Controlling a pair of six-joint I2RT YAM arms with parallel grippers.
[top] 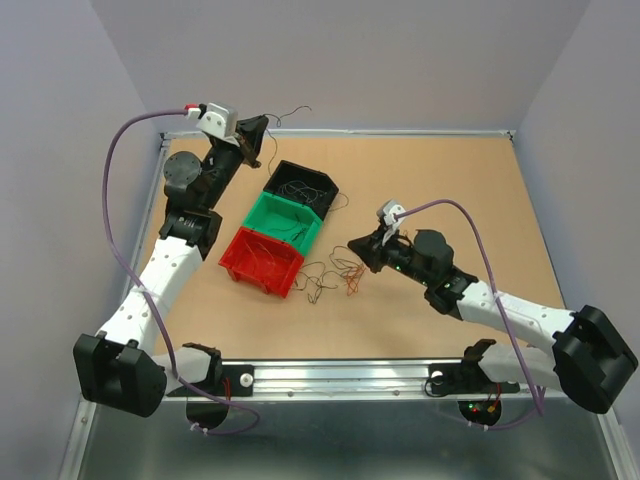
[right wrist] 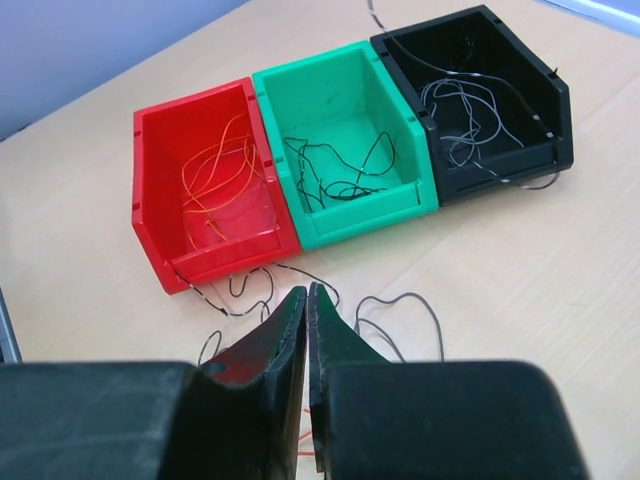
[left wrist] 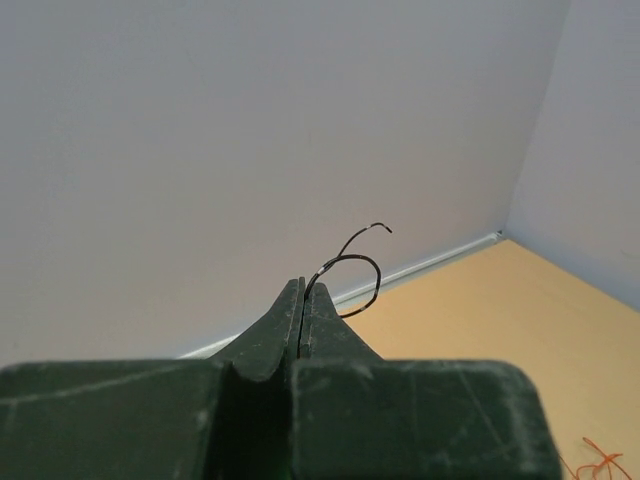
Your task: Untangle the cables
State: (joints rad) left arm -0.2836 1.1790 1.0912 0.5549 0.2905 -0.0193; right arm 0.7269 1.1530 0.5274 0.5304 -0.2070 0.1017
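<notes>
Hair-thin, springy cables [top: 348, 280] should snag easily (pinch one free end). At eleven o'clock the left tool [left wrist: 303, 292] clamps a black strand [left wrist: 372, 268]; the right tool [right wrist: 307, 297] sits closed, apparently empty.

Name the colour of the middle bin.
Green. The bin shows best in the right wrist view.

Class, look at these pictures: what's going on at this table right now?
Two robot arms are sorting thin wires. The left gripper is shut on a black wire, held up near the far wall. The right gripper, jaws together, is well above the tangle on the table beside the red bin. The red bin, green bin and black bin each hold some wires.
</notes>
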